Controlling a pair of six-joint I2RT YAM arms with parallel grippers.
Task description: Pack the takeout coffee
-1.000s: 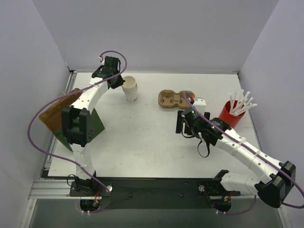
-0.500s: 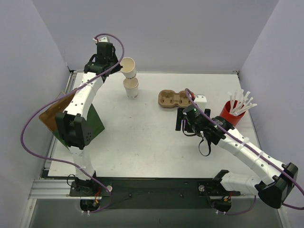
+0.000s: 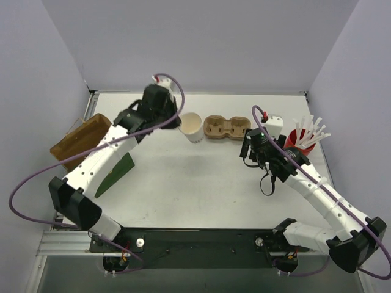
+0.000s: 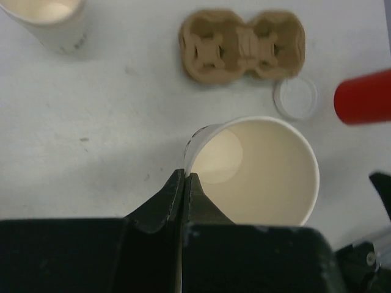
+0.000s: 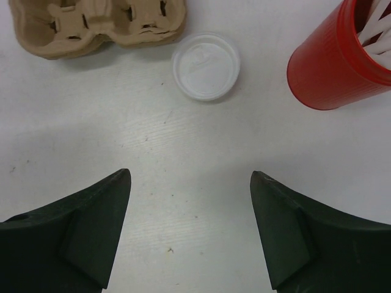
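Observation:
The takeout coffee cup (image 4: 253, 171), white paper with a beige inside and no lid on it, is pinched at its rim by my left gripper (image 4: 185, 176), one finger inside the wall and one outside. In the top view this cup (image 3: 192, 127) sits just left of the brown cup carrier (image 3: 227, 127), with the left gripper (image 3: 179, 122) at its left side. The round white lid (image 5: 206, 65) lies flat on the table, ahead of my right gripper (image 5: 190, 177), which stands open above bare table with nothing between its fingers. The right gripper (image 3: 247, 152) is right of the carrier.
A second paper cup (image 4: 46, 18) stands further back on the left. The red cup of white straws (image 3: 299, 141) stands right of the lid. A paper bag (image 3: 79, 141), green outside and brown inside, lies at the table's left edge.
My left arm lifted one cup off the stack at the back and swung it right, to beside the carrier. The right gripper moved right and back toward the lid, its jaws slightly narrower.

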